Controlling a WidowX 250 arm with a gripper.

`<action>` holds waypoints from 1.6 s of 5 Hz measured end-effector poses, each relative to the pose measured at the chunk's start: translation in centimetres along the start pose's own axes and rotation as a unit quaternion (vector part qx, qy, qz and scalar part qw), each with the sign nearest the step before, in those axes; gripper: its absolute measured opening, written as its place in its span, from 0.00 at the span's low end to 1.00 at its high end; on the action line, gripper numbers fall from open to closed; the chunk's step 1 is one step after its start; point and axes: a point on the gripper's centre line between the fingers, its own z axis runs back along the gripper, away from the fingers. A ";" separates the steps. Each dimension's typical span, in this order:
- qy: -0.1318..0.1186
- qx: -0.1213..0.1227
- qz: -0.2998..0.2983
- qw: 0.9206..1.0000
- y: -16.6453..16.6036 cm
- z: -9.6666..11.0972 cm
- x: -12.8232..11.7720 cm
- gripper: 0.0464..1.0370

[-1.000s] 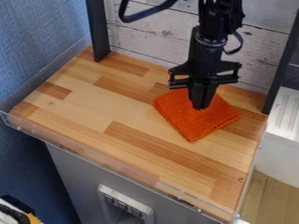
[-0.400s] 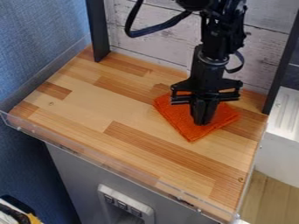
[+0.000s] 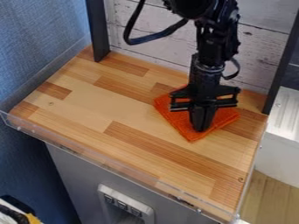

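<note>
The black gripper [image 3: 201,127] points down over the orange cloth [image 3: 224,119], its tip low against the front part of the cloth. Folded into a rough square, the cloth lies flat on the right half of the wooden surface, one corner toward the front. The gripper and wrist cover the middle and much of the back of the cloth. Whether the tip touches or pinches the fabric, I cannot tell.
A wooden tabletop [image 3: 88,105] carries a low clear rim [image 3: 105,162] along its front. Dark posts [image 3: 97,30] stand at the back left and right, with a whitewashed plank wall [image 3: 152,37] behind. A white unit [image 3: 280,140] adjoins on the right.
The gripper has come down and toward the front of the cloth, most of it in the first half second, then slightly further. The cloth has not visibly moved.
</note>
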 end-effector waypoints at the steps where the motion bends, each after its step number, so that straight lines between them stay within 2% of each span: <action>1: 0.008 -0.003 -0.025 1.000 0.8 -0.7 -0.6 0.01; 2: 0.010 -0.011 -0.080 0.997 1.4 -0.6 -1.4 0.01; 4: 0.001 -0.027 -0.185 0.982 2.4 -0.6 -2.5 0.03; 5: -0.013 -0.035 -0.223 0.974 2.7 1.2 -2.8 0.19; 6: -0.024 -0.036 -0.271 0.962 3.3 2.8 -2.8 0.44; 7: -0.030 -0.028 -0.290 0.956 5.4 4.4 -1.6 0.75; 8: -0.034 -0.021 -0.317 0.948 6.7 5.5 -0.1 0.96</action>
